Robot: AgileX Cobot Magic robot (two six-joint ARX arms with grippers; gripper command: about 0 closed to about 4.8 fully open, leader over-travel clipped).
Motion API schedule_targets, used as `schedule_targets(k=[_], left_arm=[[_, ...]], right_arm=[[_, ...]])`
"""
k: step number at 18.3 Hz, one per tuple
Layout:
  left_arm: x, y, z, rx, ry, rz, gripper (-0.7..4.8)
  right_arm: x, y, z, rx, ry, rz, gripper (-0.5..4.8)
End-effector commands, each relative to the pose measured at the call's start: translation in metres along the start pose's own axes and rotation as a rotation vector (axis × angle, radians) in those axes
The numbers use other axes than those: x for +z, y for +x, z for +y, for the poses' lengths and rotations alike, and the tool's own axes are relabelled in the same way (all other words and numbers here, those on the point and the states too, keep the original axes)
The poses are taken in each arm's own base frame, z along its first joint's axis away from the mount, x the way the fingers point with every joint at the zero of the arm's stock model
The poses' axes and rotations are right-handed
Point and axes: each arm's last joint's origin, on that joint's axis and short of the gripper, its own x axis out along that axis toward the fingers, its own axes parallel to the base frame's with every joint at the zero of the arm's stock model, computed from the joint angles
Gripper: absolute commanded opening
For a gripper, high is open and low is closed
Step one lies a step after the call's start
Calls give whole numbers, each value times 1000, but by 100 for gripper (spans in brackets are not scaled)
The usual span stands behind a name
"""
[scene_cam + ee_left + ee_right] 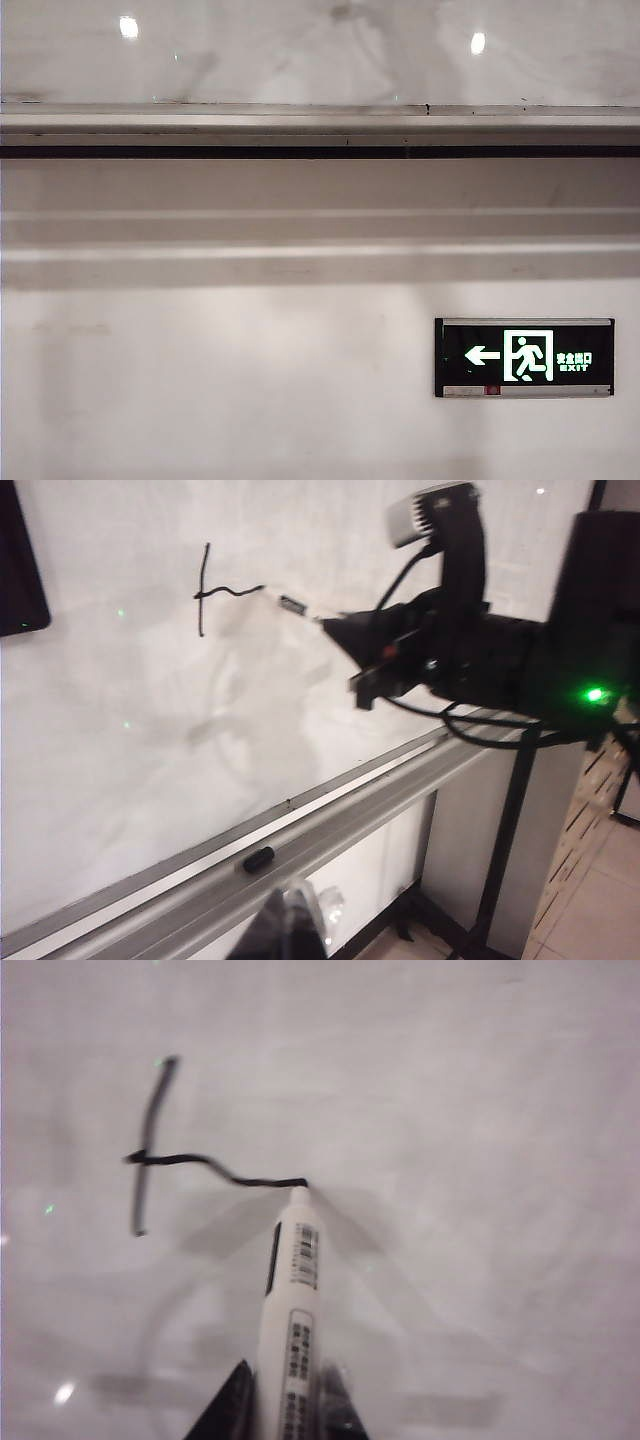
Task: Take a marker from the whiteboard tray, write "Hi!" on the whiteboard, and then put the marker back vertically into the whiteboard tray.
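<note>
The marker [290,1310] is a white pen with a label on its side. The right gripper [285,1405] holds its back end, and its tip touches the whiteboard [480,1160] at the end of a wavy black line. The long grey whiteboard tray [330,830] runs under the board with a small black cap [258,859] on it

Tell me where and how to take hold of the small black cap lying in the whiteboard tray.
Grip the cap by its two ends, coming down from above, jaws along the whiteboard tray. It lies on its side along the channel, so the tray's edges probably block its long sides. The left gripper hangs nearby; the right gripper holds the marker on the whiteboard.
</note>
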Motion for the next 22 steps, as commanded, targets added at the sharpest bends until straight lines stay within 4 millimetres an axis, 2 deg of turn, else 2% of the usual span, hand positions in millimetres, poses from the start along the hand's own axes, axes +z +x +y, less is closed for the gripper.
schedule_targets(k=[1,5,8,14,22], left_arm=[[3,-1,-1,-5,1,-12,-5],[2,-1,-1,-5,1,-11,-5],[2,-1,-1,-5,1,-11,-5],[2,-1,-1,-5,1,-12,-5],[3,-1,-1,-4,1,-12,-5]], right_arm=[[9,-6,-6,-6,9,-37,-1],[33,-26,-16,52,33,-158,-1],[42,-30,-19,50,-27,-247,-1],[33,-22,-14,102,-83,-211,-1],[19,-7,-22,50,-106,-139,-1]])
